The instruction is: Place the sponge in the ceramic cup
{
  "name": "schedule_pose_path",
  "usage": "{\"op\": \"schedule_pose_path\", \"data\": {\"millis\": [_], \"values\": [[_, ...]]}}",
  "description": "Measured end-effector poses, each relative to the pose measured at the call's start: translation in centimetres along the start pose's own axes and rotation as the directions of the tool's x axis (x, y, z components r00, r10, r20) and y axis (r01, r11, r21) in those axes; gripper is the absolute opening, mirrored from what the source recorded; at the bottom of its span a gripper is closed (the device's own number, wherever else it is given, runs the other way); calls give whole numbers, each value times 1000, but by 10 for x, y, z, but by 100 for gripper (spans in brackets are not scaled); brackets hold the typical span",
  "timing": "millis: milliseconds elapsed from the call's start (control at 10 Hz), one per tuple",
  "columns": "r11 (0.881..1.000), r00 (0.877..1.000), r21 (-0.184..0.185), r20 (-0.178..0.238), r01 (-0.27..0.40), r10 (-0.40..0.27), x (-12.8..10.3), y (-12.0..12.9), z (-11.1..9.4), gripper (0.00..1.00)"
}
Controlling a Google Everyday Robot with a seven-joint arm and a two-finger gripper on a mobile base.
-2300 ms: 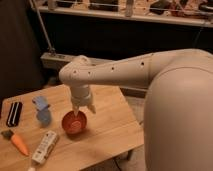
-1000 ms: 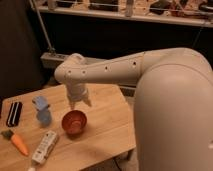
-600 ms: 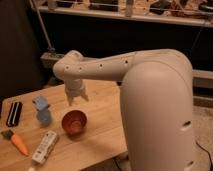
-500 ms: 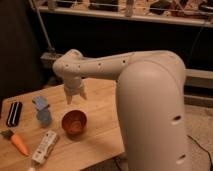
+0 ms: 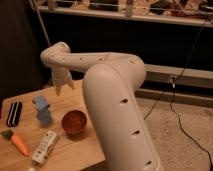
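Note:
The sponge (image 5: pixel 40 102), a pale blue-grey block, sits at the top of the blue ceramic cup (image 5: pixel 44 119) on the left part of the wooden table (image 5: pixel 75 152). I cannot tell whether it rests on the cup's rim or lies just behind it. My gripper (image 5: pixel 63 88) hangs from the white arm over the far side of the table, up and to the right of the sponge, and is not touching it. Its fingers are spread open, with nothing between them.
An orange-red bowl (image 5: pixel 75 123) stands right of the cup. A black ridged block (image 5: pixel 14 113) lies at the left edge. A carrot (image 5: pixel 17 142) and a white oblong object (image 5: pixel 44 147) lie near the front. The arm's big white link (image 5: pixel 117 110) fills the middle.
The gripper has moved left and away from above the bowl, toward the far side of the table near the sponge. The objects on the table have not moved.

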Motion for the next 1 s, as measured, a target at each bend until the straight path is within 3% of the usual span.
{"op": "schedule_pose_path", "data": {"millis": [300,1000], "values": [[995,995,34,-7,98,-98,-35,39,9,65],[985,985,30,-41,169,-168,-69,110,47,65]]}}
